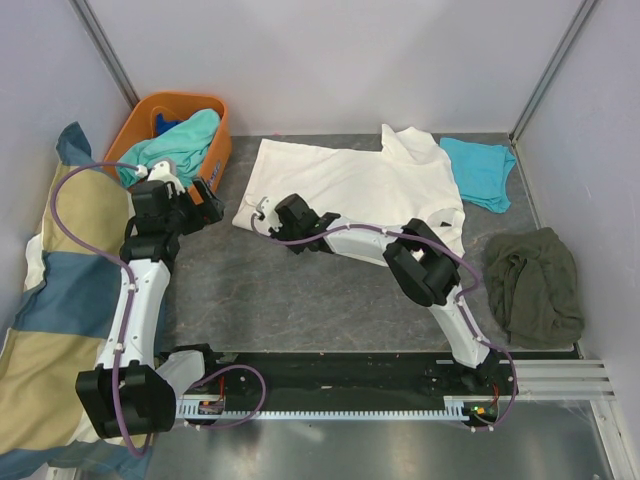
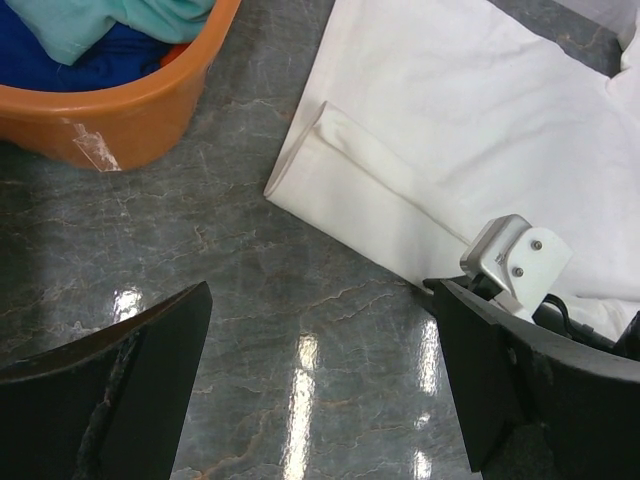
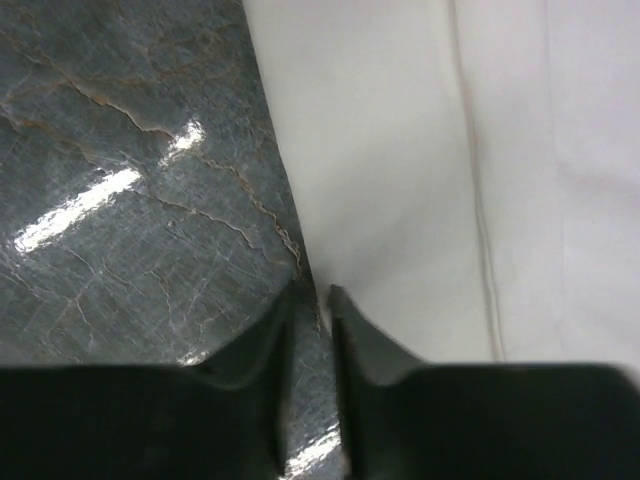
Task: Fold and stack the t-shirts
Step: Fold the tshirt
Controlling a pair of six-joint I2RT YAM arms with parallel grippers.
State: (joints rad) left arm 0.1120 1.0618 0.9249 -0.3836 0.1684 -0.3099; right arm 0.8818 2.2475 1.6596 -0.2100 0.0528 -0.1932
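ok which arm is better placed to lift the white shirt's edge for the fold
right: the right tool sits at the white t-shirt's edge, jaws nearly together; the left tool hangs wide open over bare table

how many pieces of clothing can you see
5: a cream-white shirt spread mid-table, a turquoise one back right, an olive one crumpled far right, mint-green and blue ones in the orange basket, which may hide more.

Cream-white t-shirt (image 1: pixel 350 185) spread flat, small turquoise t-shirt (image 1: pixel 480 170) just beside.
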